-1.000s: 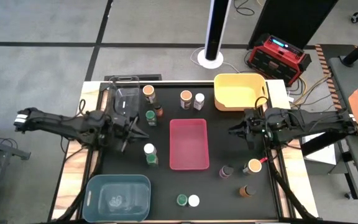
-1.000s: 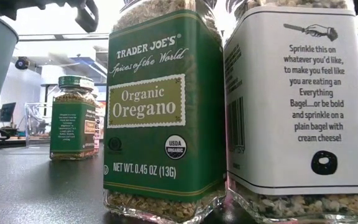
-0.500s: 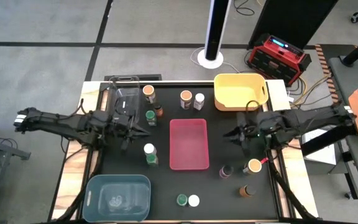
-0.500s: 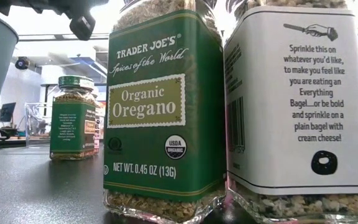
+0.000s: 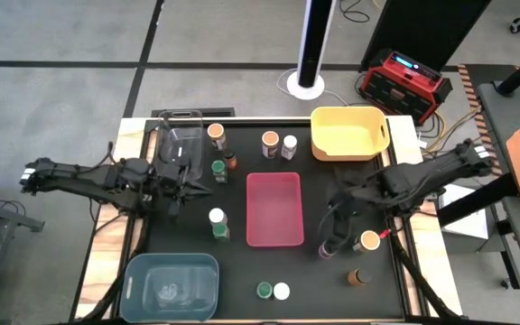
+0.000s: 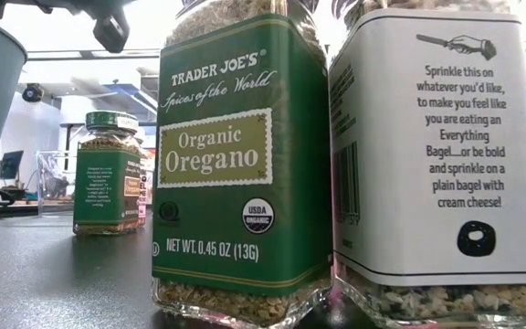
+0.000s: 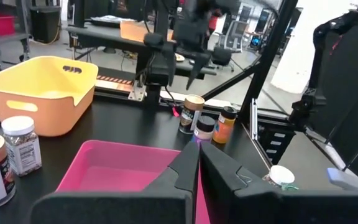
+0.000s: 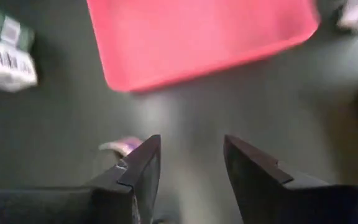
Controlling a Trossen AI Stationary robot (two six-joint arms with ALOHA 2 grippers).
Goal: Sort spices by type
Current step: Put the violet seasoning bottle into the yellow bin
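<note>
My right claw [image 5: 332, 236] has swung down from beside the yellow bin [image 5: 348, 133] and now hangs over the dark-lidded jar [image 5: 329, 248] just right of the pink tray [image 5: 273, 208], fingers parted and spreading wider. My wrist camera shows a gap between them, with what I take to be that jar's lid at its edge, though it is blurred. So the next pick looks lined up, not yet gripped. My left claw [image 5: 208, 190] waits closed and empty near the green-lidded jar [image 5: 218, 168].
</note>
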